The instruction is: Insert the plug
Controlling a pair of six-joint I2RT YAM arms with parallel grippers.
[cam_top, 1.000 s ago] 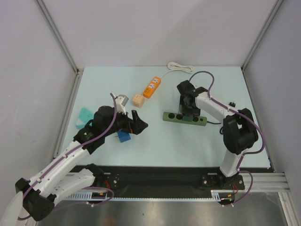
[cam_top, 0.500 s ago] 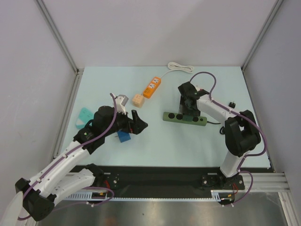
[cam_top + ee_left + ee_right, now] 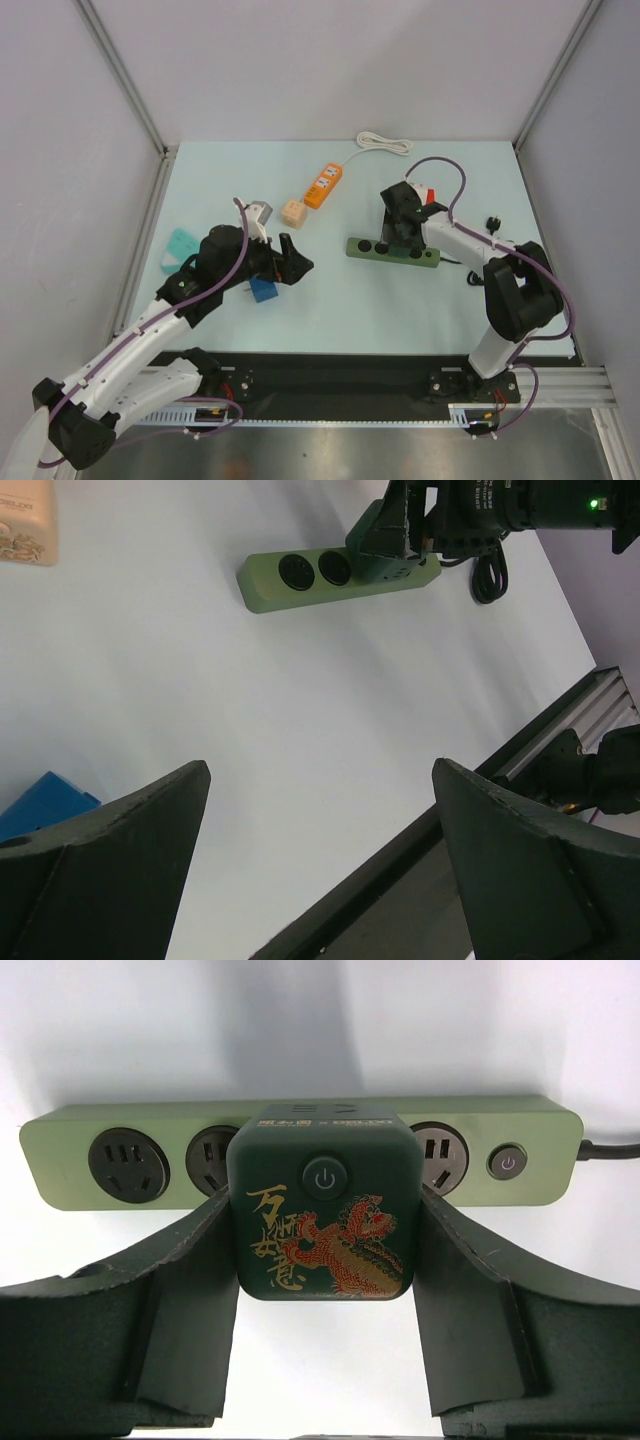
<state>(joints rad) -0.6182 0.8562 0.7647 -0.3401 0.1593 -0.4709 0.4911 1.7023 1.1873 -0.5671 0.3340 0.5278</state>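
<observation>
Right fingers (image 3: pixel 170 1310) clamped on dragon-printed cube plug (image 3: pixel 322 1215)
Behind it, toward 12 o'clock, lies the green power strip (image 3: pixel 60 1150); left fingers (image 3: pixel 110 860) spread apart.

Plug (image 3: pixel 322 1215) prongs hidden; middle power strip (image 3: pixel 62 1130) socket covered.

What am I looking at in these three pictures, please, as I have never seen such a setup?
Two white-and-black robot arms are bolted at the near edge of a pale table. One picture looks down from above; the other two come from wrist cameras. The right arm holds a dark green cube-shaped adapter with a dragon print in its jaws, at a long green power strip. The left arm has open, empty jaws. Also lying there: an orange power strip, a beige cube, a blue block and a teal piece.
</observation>
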